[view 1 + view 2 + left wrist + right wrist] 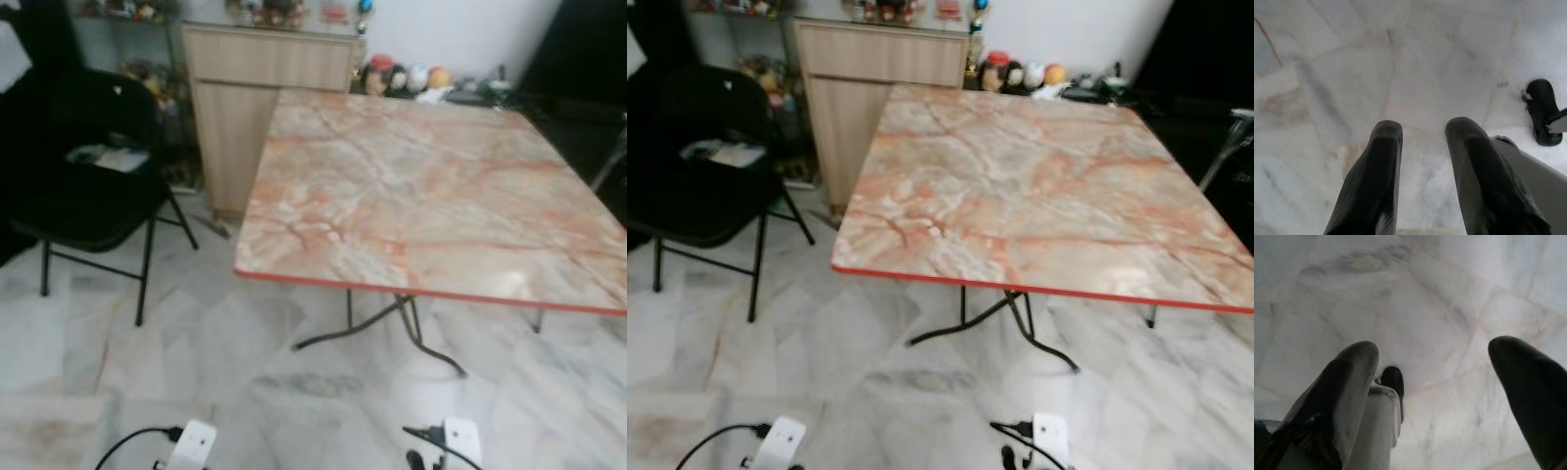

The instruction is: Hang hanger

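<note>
1. Marble-patterned in pink and orange, a square folding table is standing on thin black legs, its red-trimmed near edge running across the middle of the head views.
2. White marble floor is lying open between that near edge and the robot, and along the table's left edge.
3. A black folding chair is standing off the table's left edge, apart from it, papers on its seat.
4. A wooden cabinet is sitting just beyond the table's far left corner.
5. The left gripper is hanging over the floor, fingers slightly parted, holding nothing.
6. The right gripper is hanging likewise, fingers spread wide, empty.
7. I cannot tell where the hanger is.
</note>
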